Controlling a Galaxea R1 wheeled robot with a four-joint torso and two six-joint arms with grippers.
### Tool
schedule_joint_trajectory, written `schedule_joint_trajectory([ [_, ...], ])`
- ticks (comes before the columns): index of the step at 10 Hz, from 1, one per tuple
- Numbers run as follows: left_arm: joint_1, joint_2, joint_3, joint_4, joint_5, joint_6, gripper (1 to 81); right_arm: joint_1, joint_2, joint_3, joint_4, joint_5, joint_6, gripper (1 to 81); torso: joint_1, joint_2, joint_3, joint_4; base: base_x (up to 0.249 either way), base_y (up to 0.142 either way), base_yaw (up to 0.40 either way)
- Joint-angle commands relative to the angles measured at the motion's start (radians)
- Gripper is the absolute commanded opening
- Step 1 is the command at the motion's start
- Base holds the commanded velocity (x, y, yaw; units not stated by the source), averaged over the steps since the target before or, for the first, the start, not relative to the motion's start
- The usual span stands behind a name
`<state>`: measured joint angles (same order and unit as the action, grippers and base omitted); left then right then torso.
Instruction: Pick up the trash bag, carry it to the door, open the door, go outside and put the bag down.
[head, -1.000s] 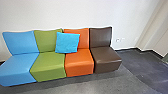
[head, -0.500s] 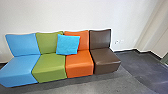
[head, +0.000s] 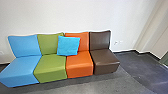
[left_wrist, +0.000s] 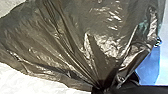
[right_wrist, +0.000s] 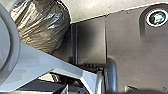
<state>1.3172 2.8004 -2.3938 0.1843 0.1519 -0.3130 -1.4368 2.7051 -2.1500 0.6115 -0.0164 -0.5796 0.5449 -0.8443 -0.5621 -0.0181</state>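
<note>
Slightly more wall (head: 22, 15) above the blue seat (head: 22, 67) than before

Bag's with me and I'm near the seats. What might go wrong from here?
The shiny, dark plastic trash bag is drawn into tight folds at its gathered neck; the film might tear or slip there.

The bag's bulge sits close by the robot's wide dark plate, so it may rub or snag as you turn.

The blue, green, orange and brown seat row stands ahead; driving straight on could bump it.
</note>
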Motion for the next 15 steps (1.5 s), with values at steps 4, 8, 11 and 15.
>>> schedule_joint_trajectory([
  [4, -0.019, 0.077, -0.128, 0.02, 0.069, 0.005, 1.0, -0.011, 0.093, -0.141, -0.048, -0.066, -0.005, 81.1, -0.127, 0.197, 0.002, 0.0, 0.0, 0.0, 0.0],
  [8, -0.019, 0.11, -0.183, 0.032, 0.069, 0.005, 1.0, -0.021, 0.155, -0.237, -0.061, -0.066, -0.005, 81.1, -0.21, 0.325, 0.121, 0.0, 0.0, 0.0, 0.0],
  [11, -0.017, 0.11, -0.183, 0.035, 0.069, 0.003, 1.0, -0.021, 0.162, -0.235, -0.072, -0.066, -0.006, 81.1, -0.273, 0.421, 0.217, 0.0, 0.0, 0.0, 0.0],
  [15, -0.019, 0.11, -0.183, 0.035, 0.067, 0.003, 1.0, -0.018, 0.166, -0.237, -0.078, -0.068, -0.006, 81.1, -0.37, 0.567, 0.36, 0.0, 0.0, 0.0, 0.0],
])
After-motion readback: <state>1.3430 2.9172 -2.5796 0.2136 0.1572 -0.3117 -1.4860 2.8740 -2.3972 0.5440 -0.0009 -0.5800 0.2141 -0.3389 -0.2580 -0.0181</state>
